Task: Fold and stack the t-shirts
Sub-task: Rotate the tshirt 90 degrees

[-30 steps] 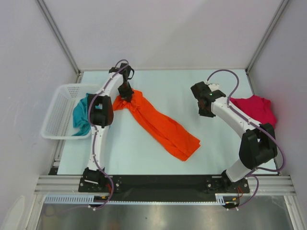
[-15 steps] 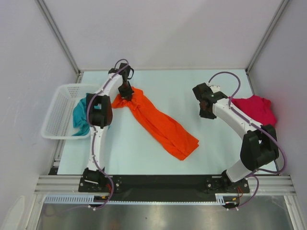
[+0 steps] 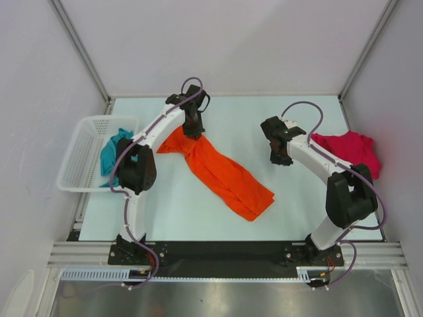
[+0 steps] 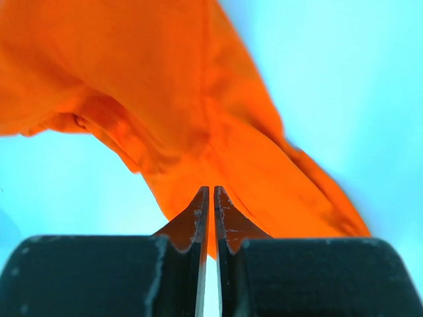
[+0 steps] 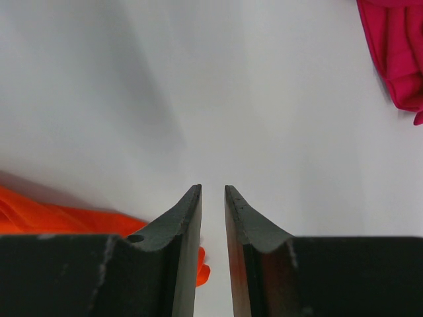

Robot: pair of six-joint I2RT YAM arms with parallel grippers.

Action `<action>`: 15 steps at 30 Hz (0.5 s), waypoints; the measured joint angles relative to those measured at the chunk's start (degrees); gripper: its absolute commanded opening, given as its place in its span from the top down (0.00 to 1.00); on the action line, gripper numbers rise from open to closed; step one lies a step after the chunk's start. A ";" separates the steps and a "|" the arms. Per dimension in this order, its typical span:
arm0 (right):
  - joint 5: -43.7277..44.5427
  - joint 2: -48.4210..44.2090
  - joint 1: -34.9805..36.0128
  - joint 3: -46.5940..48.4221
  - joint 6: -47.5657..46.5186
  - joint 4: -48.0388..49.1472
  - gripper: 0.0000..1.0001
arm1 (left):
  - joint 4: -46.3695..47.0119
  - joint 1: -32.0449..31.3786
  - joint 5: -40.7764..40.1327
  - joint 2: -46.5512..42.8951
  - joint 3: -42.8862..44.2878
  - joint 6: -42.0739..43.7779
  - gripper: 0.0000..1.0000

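Orange shirt [image 3: 221,173]: long axis runs far-left to near-right; left gripper [image 4: 208,189] almost closed above its far end; right gripper [image 5: 212,187] slightly parted, empty

Legible markings: none. No text, label, brand or number readable on bright orange cloth t-shirt [image 3: 225,173], white plastic mesh basket [image 3: 78,157] or tabletop [image 3: 251,122].

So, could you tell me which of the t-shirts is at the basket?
The teal t-shirt, bunched at the white basket's right side; the orange t-shirt lies mid-table and the red t-shirt at the right edge.
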 measured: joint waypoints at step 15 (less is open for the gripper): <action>1.31 -1.01 -0.13 -0.28 1.29 -0.66 0.74 | 5.84 -11.93 4.35 -9.18 -22.03 -1.95 0.90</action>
